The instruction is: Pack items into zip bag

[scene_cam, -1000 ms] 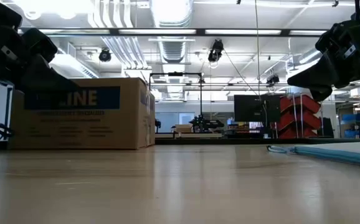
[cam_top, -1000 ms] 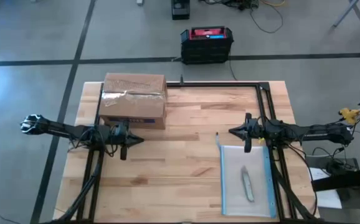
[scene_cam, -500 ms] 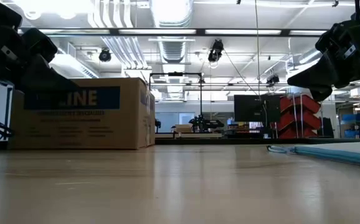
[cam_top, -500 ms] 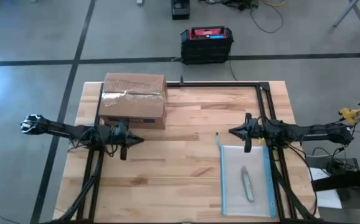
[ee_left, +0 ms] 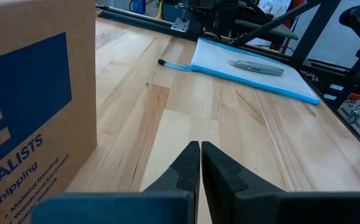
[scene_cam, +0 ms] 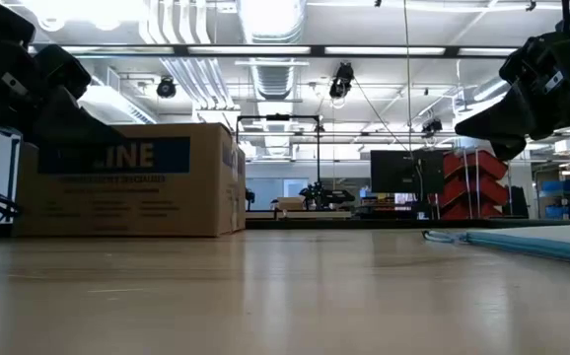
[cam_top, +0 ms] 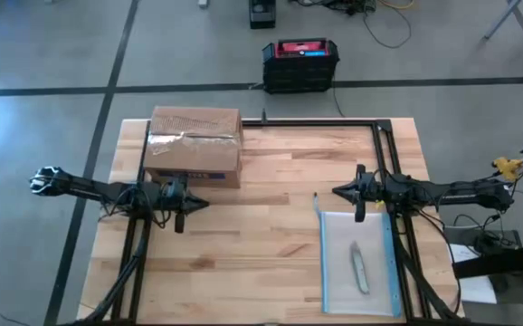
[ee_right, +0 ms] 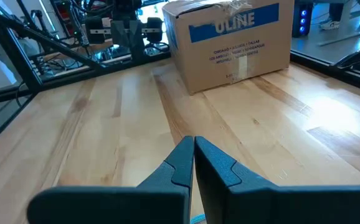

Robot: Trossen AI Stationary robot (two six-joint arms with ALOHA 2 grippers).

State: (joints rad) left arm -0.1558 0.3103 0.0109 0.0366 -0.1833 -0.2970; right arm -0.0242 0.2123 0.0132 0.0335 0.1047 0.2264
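The clear zip bag (cam_top: 359, 263) lies flat on the table at the near right, its blue zip strip (cam_top: 390, 263) along its left edge. A pale grey, longish item (cam_top: 359, 270) lies at the bag's middle; whether in it or on it, I cannot tell. The left wrist view also shows the bag (ee_left: 230, 65) and this item (ee_left: 258, 66). My left gripper (cam_top: 204, 205) hovers shut over the table's left half, pointing right. My right gripper (cam_top: 337, 191) hovers shut just beyond the bag's far edge, pointing left. In both wrist views the fingers of my left gripper (ee_left: 200, 144) and my right gripper (ee_right: 194, 140) meet with nothing between them.
A brown ULINE cardboard box (cam_top: 194, 145) stands at the far left of the table, just beyond my left gripper. A thin blue strip with a dark end (cam_top: 316, 197) sticks out at the bag's far left corner. Bare wood (cam_top: 261, 235) lies between the two grippers.
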